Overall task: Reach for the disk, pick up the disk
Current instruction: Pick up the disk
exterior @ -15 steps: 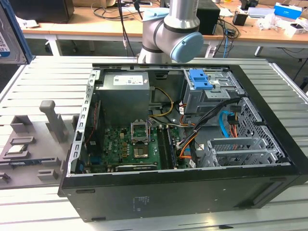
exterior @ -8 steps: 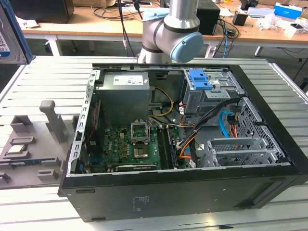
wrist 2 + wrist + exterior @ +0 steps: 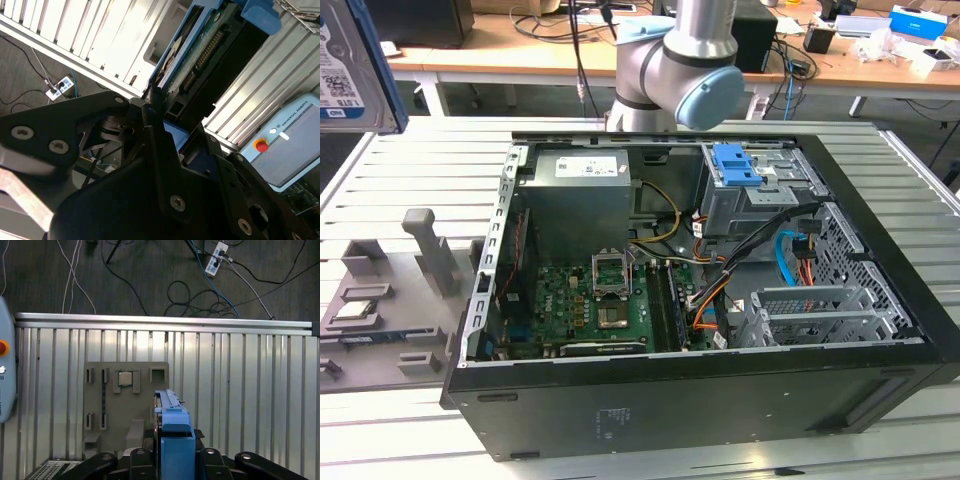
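Evidently clamped, from both sides, with the black gripper (image 3: 174, 462) on the flat silver metal disk (image 3: 171, 412) with blue plastic side rails. Held on edge, high above the ribbed aluminium surface (image 3: 240, 390). In the exterior view, shows the disk (image 3: 348, 70) at the upper corner on the exterior view's left, well apart from the open black computer case (image 3: 700, 400). Beyond the disk, on the surface, lies the grey plastic fixture tray (image 3: 125, 410) carrying a small square silver chip (image 3: 125, 378). Could slip if the hold is shallow or the rails flex. Could pivot under a quick swing. Would then probably land on the tray and chip.
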You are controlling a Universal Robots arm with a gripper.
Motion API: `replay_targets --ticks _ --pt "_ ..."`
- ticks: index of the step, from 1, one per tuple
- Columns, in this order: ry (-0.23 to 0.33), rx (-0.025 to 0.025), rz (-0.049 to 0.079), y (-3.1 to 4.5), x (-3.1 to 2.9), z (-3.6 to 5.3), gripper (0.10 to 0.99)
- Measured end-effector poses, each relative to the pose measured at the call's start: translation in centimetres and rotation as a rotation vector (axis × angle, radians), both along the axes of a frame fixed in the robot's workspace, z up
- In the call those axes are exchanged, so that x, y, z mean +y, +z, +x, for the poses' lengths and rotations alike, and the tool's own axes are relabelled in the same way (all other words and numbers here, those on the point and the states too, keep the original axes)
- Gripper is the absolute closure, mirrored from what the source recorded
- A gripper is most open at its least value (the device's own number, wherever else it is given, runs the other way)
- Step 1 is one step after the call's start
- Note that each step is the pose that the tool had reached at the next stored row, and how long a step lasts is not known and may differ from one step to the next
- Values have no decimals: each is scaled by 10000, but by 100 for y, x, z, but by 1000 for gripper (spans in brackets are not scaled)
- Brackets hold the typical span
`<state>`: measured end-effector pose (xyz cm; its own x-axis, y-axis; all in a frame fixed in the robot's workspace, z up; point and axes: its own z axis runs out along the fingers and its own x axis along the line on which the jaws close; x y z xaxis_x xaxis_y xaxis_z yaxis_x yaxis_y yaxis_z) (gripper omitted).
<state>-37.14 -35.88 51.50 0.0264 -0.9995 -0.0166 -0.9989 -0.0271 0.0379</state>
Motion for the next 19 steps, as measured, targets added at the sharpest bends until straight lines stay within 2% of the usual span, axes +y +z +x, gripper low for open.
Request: replay_targets --ticks 9,11,13,17,19 --pt "0 4 0 0 0 261 718" --pt "0 6 0 0 0 408 718" --pt "-1 9 0 0 0 466 718" --pt "0 14 0 0 0 696 718" --pt "-1 16 0 0 0 762 718"
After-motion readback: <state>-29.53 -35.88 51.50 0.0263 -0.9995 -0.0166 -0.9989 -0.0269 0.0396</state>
